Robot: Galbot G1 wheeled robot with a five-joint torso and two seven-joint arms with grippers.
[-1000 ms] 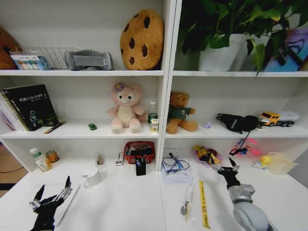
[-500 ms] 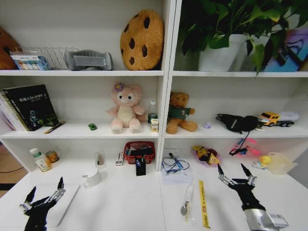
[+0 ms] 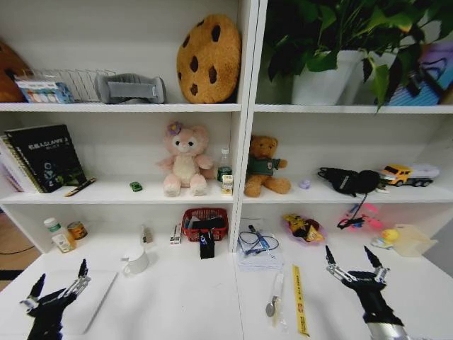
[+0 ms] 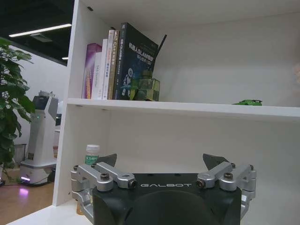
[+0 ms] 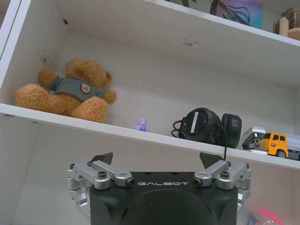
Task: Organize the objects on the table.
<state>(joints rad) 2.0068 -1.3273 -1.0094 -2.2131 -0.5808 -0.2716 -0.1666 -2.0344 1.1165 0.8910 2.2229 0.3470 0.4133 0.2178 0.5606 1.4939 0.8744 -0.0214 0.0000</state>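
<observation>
A silver laptop (image 3: 95, 296) lies shut at the near left of the white table (image 3: 184, 304). My left gripper (image 3: 60, 276) hovers open over the laptop's near left corner, holding nothing. A metal spoon and a thin white stick (image 3: 275, 294) lie side by side right of the table's middle. My right gripper (image 3: 349, 255) hangs open and empty to the right of them. The tiny green toy car (image 3: 135, 186) sits on the middle shelf beside a pink plush, and the left wrist view catches the car (image 4: 248, 102) on that shelf above the open left gripper (image 4: 161, 161). The right wrist view has the open right gripper (image 5: 157, 159) facing the shelves.
A yellow ruler (image 3: 299, 297) lies just right of the spoon and stick. A white mug (image 3: 134, 262) stands behind the laptop. A red basket (image 3: 205, 221), a stack of papers with cables (image 3: 258, 248) and small toys (image 3: 303, 228) crowd the back of the table under the shelves.
My left gripper has drawn back toward the near left edge. My right gripper has moved right and nearer, turning so both fingertips point at the shelves. Nothing was picked up.
</observation>
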